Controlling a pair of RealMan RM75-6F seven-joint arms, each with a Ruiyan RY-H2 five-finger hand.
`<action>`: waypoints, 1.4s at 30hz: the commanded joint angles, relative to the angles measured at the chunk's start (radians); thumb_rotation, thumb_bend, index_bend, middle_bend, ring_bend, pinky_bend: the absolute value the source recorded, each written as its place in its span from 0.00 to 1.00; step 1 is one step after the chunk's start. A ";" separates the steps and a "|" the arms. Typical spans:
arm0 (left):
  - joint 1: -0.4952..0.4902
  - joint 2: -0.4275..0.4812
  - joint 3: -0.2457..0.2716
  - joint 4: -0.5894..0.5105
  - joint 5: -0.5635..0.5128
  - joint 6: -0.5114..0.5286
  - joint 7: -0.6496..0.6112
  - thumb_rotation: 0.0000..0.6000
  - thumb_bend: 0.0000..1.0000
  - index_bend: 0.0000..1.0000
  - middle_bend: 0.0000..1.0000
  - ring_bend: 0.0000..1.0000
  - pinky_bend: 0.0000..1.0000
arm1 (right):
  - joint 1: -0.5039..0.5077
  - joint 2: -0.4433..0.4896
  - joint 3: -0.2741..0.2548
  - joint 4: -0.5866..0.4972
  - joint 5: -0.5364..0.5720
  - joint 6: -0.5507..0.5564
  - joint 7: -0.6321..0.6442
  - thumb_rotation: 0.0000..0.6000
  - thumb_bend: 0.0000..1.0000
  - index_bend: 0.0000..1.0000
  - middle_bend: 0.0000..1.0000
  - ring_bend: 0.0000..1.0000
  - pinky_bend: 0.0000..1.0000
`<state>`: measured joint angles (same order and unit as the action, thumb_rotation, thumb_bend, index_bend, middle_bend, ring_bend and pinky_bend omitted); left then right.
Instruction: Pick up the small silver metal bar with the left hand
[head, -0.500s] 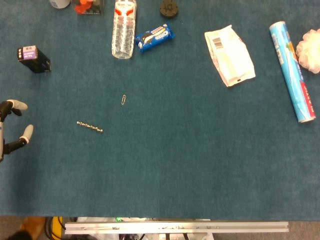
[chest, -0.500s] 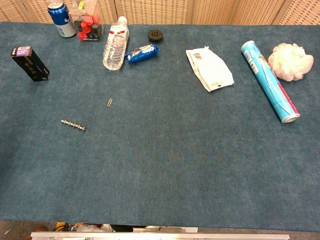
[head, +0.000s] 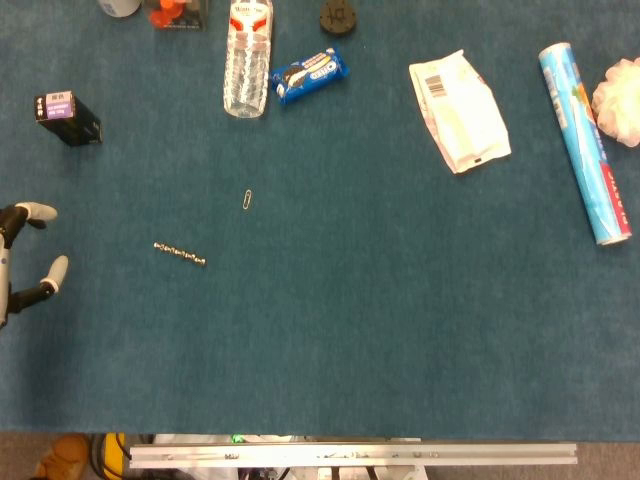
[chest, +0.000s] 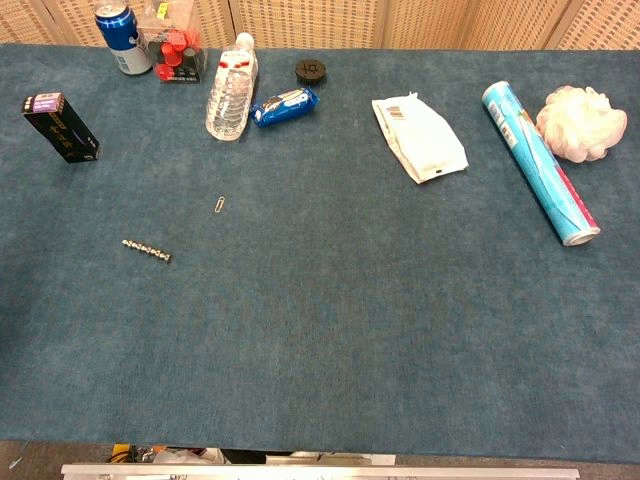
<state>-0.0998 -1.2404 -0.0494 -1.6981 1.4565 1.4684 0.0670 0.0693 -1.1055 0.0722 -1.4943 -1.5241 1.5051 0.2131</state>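
— Where's the bar (head: 180, 254) he's meant to grab?

— Lying flat on the blue table (head: 380, 330), left of the middle, a little string of shiny beads set at a slant. Nothing touches it. A paperclip (head: 247, 199) sits just beyond it, to the right.

— And the left hand (head: 22, 262)?

— Right at the left edge, only partly in sight from the head camera. Fingers (head: 40, 211) apart, nothing in them, so it's open. It's well apart from the bar, on about the same line across the table. I'd guess it's spread like that to be ready for a pinch.

— Right hand?

— Not in sight from either camera.

— So the pick hasn't begun?

— I'd say not. The reach comes first: the hand has to travel right, then come down over the bar. It's thin and low on the cloth, so I'd expect a fingertip pinch across its narrow side, and it could roll or slip.

— The rest of the stuff?

— All at the far side: a bottle (head: 247, 62) on its side, a cookie pack (head: 309, 75), a black box (head: 67, 117), a white pouch (head: 459, 111), a blue roll (head: 584, 141) at the right. None of it is in the way.
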 joint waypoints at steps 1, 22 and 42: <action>-0.013 0.012 0.007 0.002 0.004 -0.027 0.005 1.00 0.26 0.32 0.39 0.35 0.33 | 0.000 0.001 0.003 0.000 0.001 0.003 -0.004 1.00 0.33 0.49 0.43 0.39 0.44; -0.222 -0.025 0.044 0.179 0.089 -0.332 0.003 1.00 0.26 0.29 0.42 0.37 0.46 | 0.000 0.030 0.020 -0.034 0.002 0.030 -0.038 1.00 0.33 0.49 0.42 0.38 0.42; -0.306 -0.195 0.057 0.411 0.057 -0.439 -0.019 1.00 0.26 0.44 0.75 0.72 0.83 | -0.009 0.026 0.012 -0.028 0.011 0.024 -0.027 1.00 0.33 0.49 0.42 0.38 0.42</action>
<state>-0.4055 -1.4347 0.0071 -1.2875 1.5136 1.0306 0.0478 0.0601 -1.0797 0.0840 -1.5219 -1.5133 1.5294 0.1860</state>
